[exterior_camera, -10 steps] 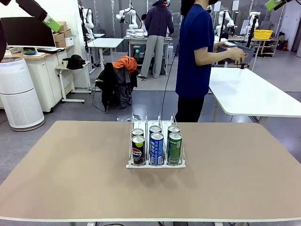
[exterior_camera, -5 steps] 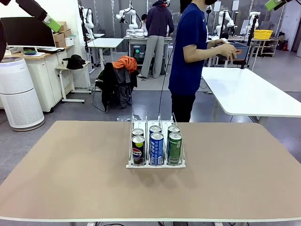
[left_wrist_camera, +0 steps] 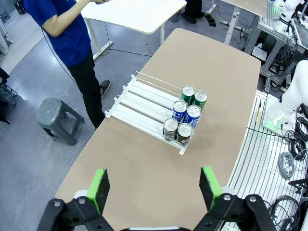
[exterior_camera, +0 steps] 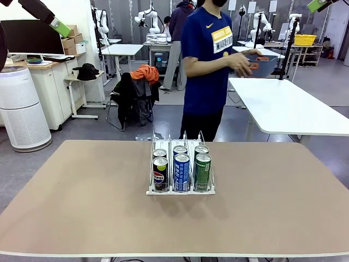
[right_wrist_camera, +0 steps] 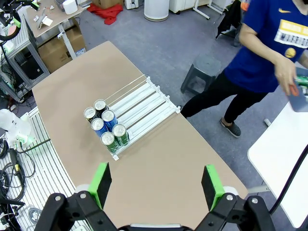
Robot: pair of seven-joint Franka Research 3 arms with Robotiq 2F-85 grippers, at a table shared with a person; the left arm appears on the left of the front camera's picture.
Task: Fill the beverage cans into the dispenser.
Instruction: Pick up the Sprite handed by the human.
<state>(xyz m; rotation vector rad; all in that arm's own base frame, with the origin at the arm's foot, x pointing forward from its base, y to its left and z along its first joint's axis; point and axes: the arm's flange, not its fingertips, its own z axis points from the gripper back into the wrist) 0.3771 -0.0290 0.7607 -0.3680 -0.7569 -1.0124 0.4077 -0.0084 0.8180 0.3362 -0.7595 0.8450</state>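
Six beverage cans stand in the front of the dispenser [exterior_camera: 180, 191] at mid-table, two per lane: black Pepsi cans [exterior_camera: 160, 174] on the left, blue [exterior_camera: 181, 172] in the middle, green [exterior_camera: 203, 172] on the right. High above the table my left gripper [left_wrist_camera: 155, 188] is open and holds nothing, with the dispenser [left_wrist_camera: 139, 100] and its cans [left_wrist_camera: 185, 118] far below. My right gripper [right_wrist_camera: 156, 185] is also open and free, high over the table, and looks down on the dispenser [right_wrist_camera: 144, 98] and cans [right_wrist_camera: 103, 126].
A person in a blue shirt [exterior_camera: 210, 54] stands beyond the far edge, holding a dark blue bin [exterior_camera: 262, 64] in both hands. A white table [exterior_camera: 289, 109] lies at the back right. A grey stool [left_wrist_camera: 60, 120] stands on the floor beside the table.
The person has turned from the white table toward mine and stepped left, carrying the blue bin. Both arms and the cans have stayed still.
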